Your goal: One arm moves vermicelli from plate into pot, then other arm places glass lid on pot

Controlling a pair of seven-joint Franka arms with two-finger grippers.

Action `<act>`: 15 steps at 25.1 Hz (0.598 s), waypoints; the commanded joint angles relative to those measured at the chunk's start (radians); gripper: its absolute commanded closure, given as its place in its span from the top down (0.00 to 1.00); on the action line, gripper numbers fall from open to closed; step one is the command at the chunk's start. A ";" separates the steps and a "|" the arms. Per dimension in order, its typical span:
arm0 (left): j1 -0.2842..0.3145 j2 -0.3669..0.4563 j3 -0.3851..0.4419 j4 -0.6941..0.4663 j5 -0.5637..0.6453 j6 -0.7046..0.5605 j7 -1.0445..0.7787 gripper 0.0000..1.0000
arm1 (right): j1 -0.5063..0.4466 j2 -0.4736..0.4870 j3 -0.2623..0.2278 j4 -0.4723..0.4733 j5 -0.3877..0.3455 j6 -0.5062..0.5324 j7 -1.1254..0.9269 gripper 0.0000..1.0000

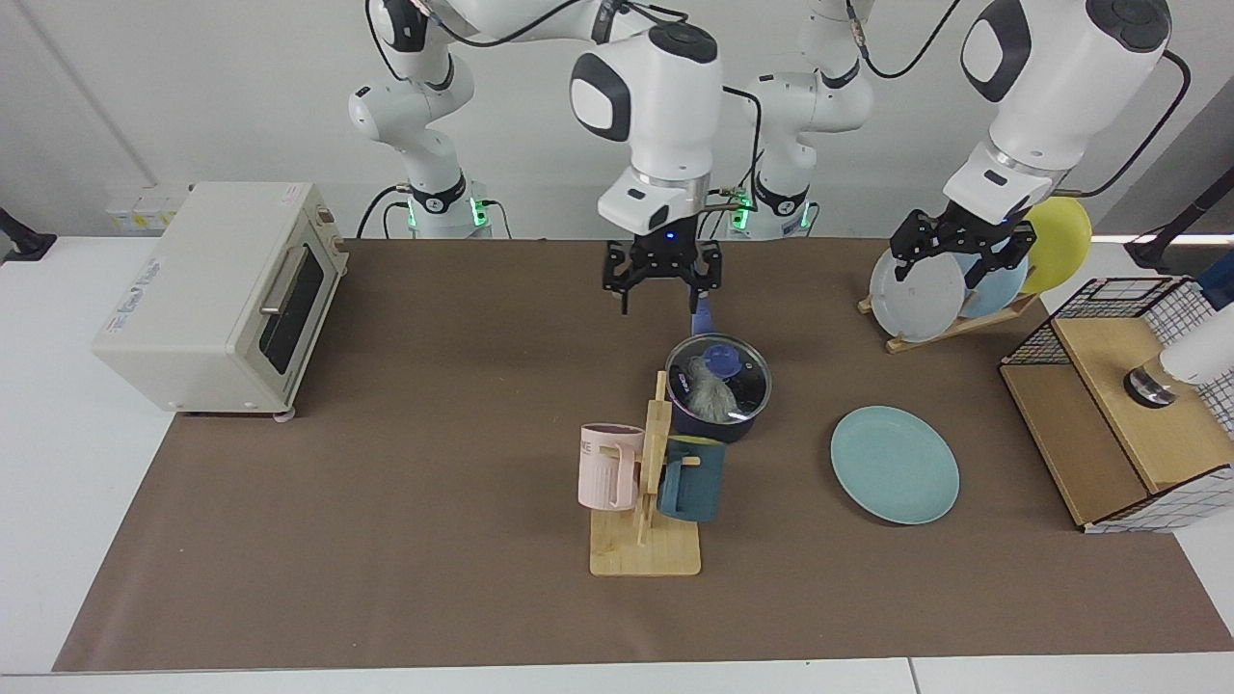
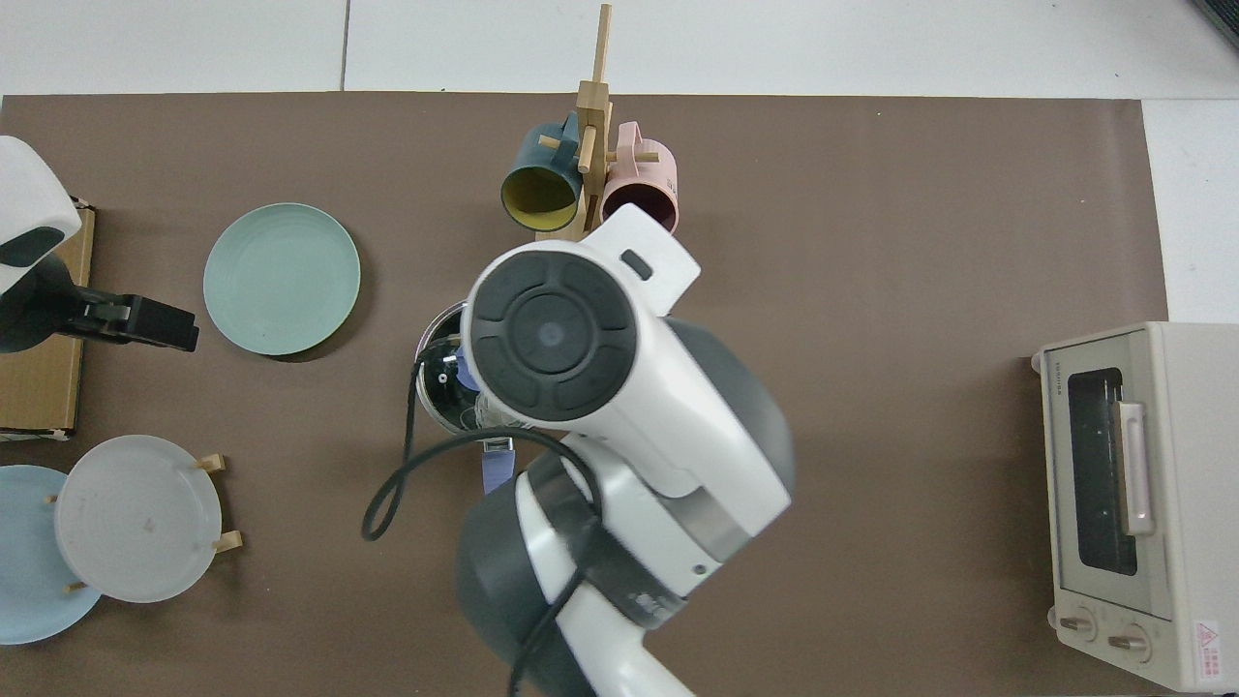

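Hanging above the brown surface [image 1: 386, 501] near the upper middle of the facing view, the right claw [image 1: 661, 289] is empty, with its fingers spread wide and pointing down. Just below it in the frame stands the pot [image 1: 718, 410], and its long handle [image 1: 701, 316] points away from the camera, toward the arm bases, so the long axis runs up and down in the frame. The glass lid [image 1: 737, 384] lies flat on the pot with the blue knob up, and the vermicelli [image 1: 711, 397] shows through the glass as a pale tangle inside.

The left claw [image 1: 956, 258] hangs at the upper right of the frame, in front of the grey plate [image 1: 916, 289] that leans in a wooden rack; its fingers are apart and hold nothing.

In front of the pot, toward the bottom of the frame, a wooden mug stand [image 1: 644, 540] carries a pink mug [image 1: 607, 467] and a dark teal mug [image 1: 689, 482], and the teal mug hides the lower edge of the pot. The teal plate [image 1: 895, 465] lies bare at the right of the pot, apart from it. A cream toaster oven [image 1: 222, 289] stands at the left edge and a wire basket [image 1: 1138, 405] with a wooden box at the right edge. Behind is a plain white wall.

In the top view the right arm covers most of the pot.
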 commanded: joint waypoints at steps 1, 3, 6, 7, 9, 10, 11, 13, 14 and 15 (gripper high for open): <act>-0.009 -0.016 0.010 -0.010 -0.010 -0.013 0.015 1.00 | -0.122 -0.232 0.013 -0.286 0.021 0.019 -0.057 1.00; -0.009 -0.016 0.008 -0.010 -0.010 -0.018 0.014 1.00 | -0.168 -0.283 0.013 -0.346 0.020 0.019 -0.102 1.00; -0.010 -0.016 0.008 -0.010 -0.010 -0.018 0.009 1.00 | -0.255 -0.337 0.013 -0.395 0.020 0.008 -0.207 1.00; -0.010 -0.016 0.008 -0.010 -0.010 -0.018 0.009 1.00 | -0.283 -0.343 0.013 -0.398 0.020 -0.007 -0.246 1.00; -0.010 -0.016 0.010 -0.009 -0.010 -0.018 0.008 1.00 | -0.337 -0.346 0.013 -0.397 0.020 -0.027 -0.326 1.00; -0.010 -0.016 0.010 -0.009 -0.010 -0.017 0.006 1.00 | -0.363 -0.351 0.013 -0.397 0.020 -0.030 -0.356 1.00; -0.009 -0.016 0.010 -0.009 -0.010 -0.015 0.006 1.00 | -0.389 -0.352 0.013 -0.398 0.020 -0.033 -0.384 1.00; -0.009 -0.016 0.008 -0.009 -0.009 -0.015 0.006 1.00 | -0.447 -0.355 0.014 -0.398 0.021 -0.041 -0.447 1.00; -0.007 -0.016 0.005 -0.010 -0.010 -0.015 0.006 1.00 | -0.476 -0.355 0.014 -0.398 0.023 -0.039 -0.490 1.00; -0.006 -0.016 0.005 -0.010 -0.010 -0.015 0.006 1.00 | -0.496 -0.355 0.014 -0.398 0.023 -0.036 -0.519 1.00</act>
